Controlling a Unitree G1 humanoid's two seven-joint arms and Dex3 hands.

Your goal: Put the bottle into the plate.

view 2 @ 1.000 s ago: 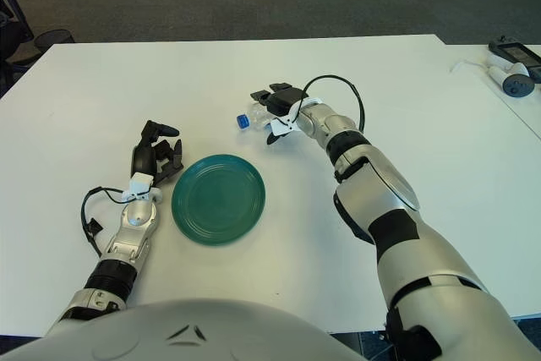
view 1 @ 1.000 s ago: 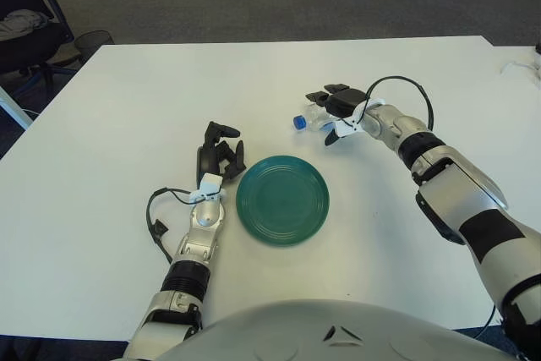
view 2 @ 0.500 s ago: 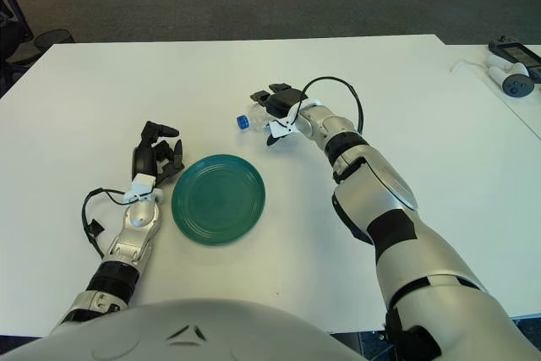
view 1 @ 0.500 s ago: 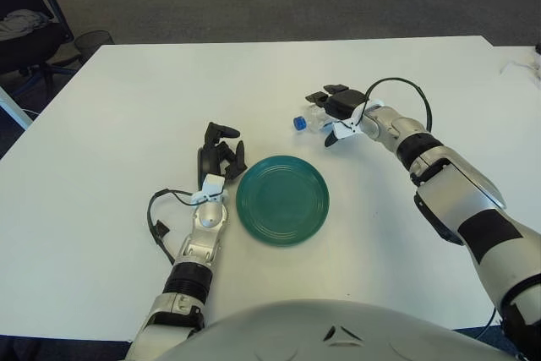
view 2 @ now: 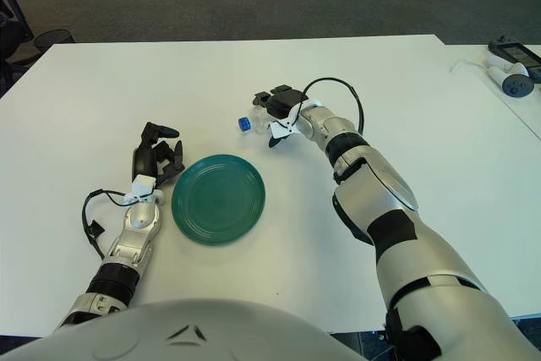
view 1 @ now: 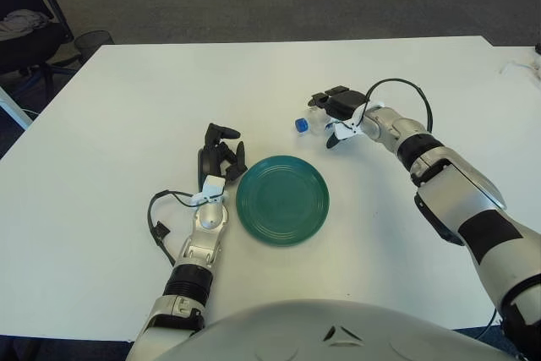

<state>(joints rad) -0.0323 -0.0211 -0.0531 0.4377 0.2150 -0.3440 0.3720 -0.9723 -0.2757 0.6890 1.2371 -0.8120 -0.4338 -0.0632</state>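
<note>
Bottle (view 1: 309, 123): your small clear bottle lay on its side on the white worktop (view 1: 127, 107), beyond the plate and apart from it. Its long axis ran roughly left to right, with the blue cap pointing to the robot's left.
Right hand (view 1: 337, 112): your right hand was still closing over the bottle's body, dark fingers above and dark thumb below.
Left hand (view 1: 218, 152): it showed just left of the plate, fingers curled, holding nothing.
Plate (view 1: 282, 199): the green plate sat flat on the worktop.
</note>
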